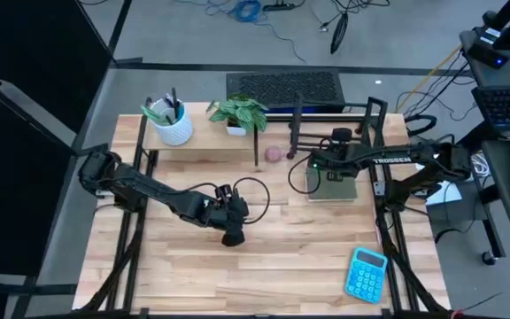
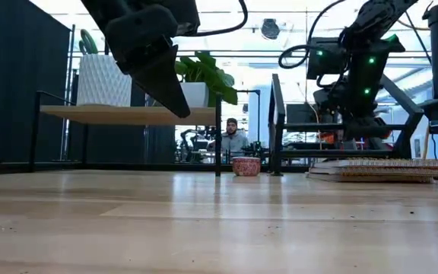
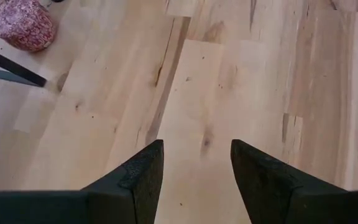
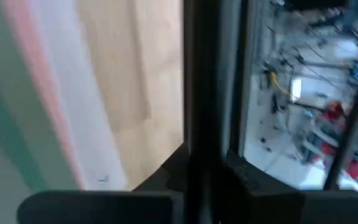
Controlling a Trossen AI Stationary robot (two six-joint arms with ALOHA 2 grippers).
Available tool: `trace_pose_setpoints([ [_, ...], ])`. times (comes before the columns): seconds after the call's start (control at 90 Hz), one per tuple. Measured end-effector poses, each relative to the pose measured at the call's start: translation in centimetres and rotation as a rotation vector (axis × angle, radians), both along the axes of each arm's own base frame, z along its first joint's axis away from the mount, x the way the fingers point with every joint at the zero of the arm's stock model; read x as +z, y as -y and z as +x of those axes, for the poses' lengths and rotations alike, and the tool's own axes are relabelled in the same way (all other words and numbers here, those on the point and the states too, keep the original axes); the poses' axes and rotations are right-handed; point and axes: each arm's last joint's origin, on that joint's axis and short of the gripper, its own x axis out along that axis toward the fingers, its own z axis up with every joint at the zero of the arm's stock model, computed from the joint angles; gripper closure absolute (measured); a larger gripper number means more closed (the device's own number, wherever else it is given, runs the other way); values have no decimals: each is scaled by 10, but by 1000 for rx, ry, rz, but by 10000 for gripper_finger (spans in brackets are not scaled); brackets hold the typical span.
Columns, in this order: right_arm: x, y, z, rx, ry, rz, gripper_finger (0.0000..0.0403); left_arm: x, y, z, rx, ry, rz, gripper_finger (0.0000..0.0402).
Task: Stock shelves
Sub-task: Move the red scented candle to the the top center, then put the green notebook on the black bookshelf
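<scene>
Left claw (image 3: 196,180) parted, empty above bare table (image 3: 229,81).

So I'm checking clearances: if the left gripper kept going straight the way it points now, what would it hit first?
Probably just the bare table top. The left gripper is open and points down at wood, with the small pink bowl well off to the side.

The pale-wood riser shelf (image 1: 204,140) stands at the table's back-left, the black wire rack (image 1: 335,133) beside it.
</scene>
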Motion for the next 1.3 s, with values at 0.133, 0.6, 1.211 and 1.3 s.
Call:
trace_pose_setpoints([
  [0.133,1,1,-1,-8,-9,-28,319,0,0,0,0,0,0,228],
  [0.6,0,-20,4,15,46,-29,183,0,0,0,-2,-1,0,228],
  [1.211,0,-71,9,117,145,-19,148,0,0,0,-2,-1,0,228],
  [1.3,0,-78,9,150,145,-16,136,0,0,0,-2,-1,0,228],
])
